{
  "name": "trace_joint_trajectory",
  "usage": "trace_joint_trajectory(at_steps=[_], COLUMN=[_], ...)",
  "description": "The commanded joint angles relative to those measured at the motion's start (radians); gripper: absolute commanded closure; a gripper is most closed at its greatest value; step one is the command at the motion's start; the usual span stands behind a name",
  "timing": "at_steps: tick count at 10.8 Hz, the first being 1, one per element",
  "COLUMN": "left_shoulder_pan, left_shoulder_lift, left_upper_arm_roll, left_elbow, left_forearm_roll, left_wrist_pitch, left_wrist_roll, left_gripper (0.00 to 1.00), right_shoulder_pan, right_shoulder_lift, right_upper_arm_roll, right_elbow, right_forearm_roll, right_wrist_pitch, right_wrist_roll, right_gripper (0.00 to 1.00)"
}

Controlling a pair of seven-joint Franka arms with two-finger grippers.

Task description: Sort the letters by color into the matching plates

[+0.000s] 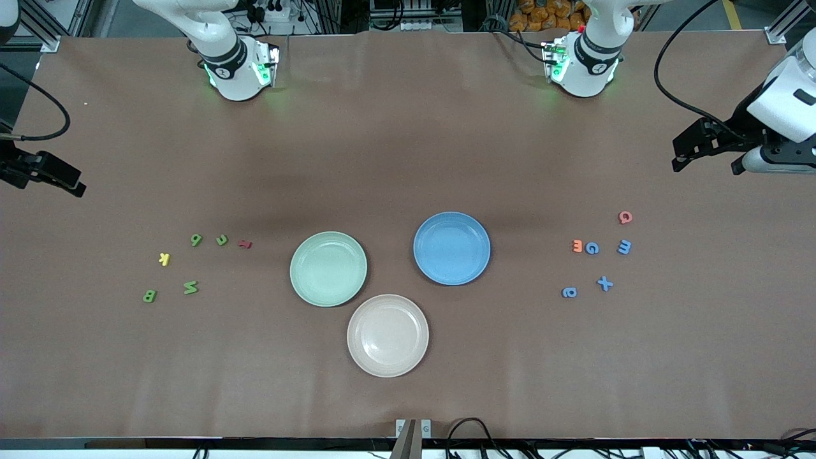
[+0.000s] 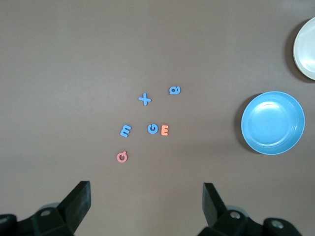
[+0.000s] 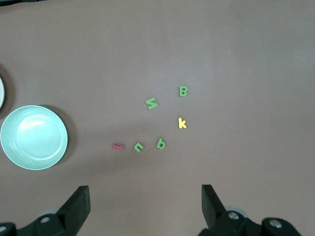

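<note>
Sorting not yet begun: plates (image 1: 328, 268) sitting empty mid-table; green letters (image 1: 190, 287) lying toward right arm's end, blue letters (image 1: 604, 284) toward left arm's end

Left gripper (image 1: 707, 150) and right gripper (image 1: 48, 175) hovering over table's end edges, jaws spread, holding nothing

Next move calling for descent onto one letter

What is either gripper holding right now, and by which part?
Nothing is held. The left gripper and the right gripper both hang open and empty over the brown table, and the small coloured letters lie untouched on it.

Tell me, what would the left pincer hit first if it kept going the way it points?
Probably the bare table; the open left pincer faces down, with the pink Q nearest that line. Depth is unclear.
</note>
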State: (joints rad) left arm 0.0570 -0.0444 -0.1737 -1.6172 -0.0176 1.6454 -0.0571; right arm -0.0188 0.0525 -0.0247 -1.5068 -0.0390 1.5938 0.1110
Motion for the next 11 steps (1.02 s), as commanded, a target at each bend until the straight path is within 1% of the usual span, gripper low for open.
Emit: trace_joint_trajectory(at_steps=[1,3,5,6,7,9,11], left_shoulder_pan=[0.003,0.004,0.004,0.006,0.039,0.046,0.046], left_shoulder_lift=[0.011,0.011,0.017,0.027,0.044,0.084,0.098], left_upper_arm_roll=[0.002,0.002,0.002,0.003,0.003,0.005,0.005], left_elbow=[0.022,0.020,0.019,0.014,0.014,0.014,0.023], left_forearm_roll=[-0.018,-0.019,-0.016,-0.015,-0.025,-0.033,-0.053], left_wrist_pitch=[-0.003,-0.002,-0.002,-0.009,-0.009,-0.007,-0.003], left_wrist_roll=[0.028,0.028,0.016,0.007,0.007,0.006,0.005], left_gripper=[0.00,0.00,0.00,0.00,0.00,0.00,0.00], right_shoulder_pan=[-0.004,-0.001,0.002,0.003,0.003,0.005,0.002], right_shoulder_lift=[0.013,0.012,0.013,0.013,0.013,0.013,0.013], right_upper_arm_roll=[0.005,0.005,0.006,0.006,0.006,0.006,0.006], right_elbow=[-0.001,-0.033,-0.036,-0.041,-0.044,-0.059,-0.085], right_forearm_roll=[0.010,0.010,0.010,0.010,0.010,0.011,0.027], right_wrist_pitch=[0.011,0.046,0.048,0.049,0.052,0.069,0.106], right_wrist_roll=[0.010,0.012,0.012,0.013,0.013,0.013,0.013], right_gripper=[0.00,0.00,0.00,0.00,0.00,0.00,0.00])
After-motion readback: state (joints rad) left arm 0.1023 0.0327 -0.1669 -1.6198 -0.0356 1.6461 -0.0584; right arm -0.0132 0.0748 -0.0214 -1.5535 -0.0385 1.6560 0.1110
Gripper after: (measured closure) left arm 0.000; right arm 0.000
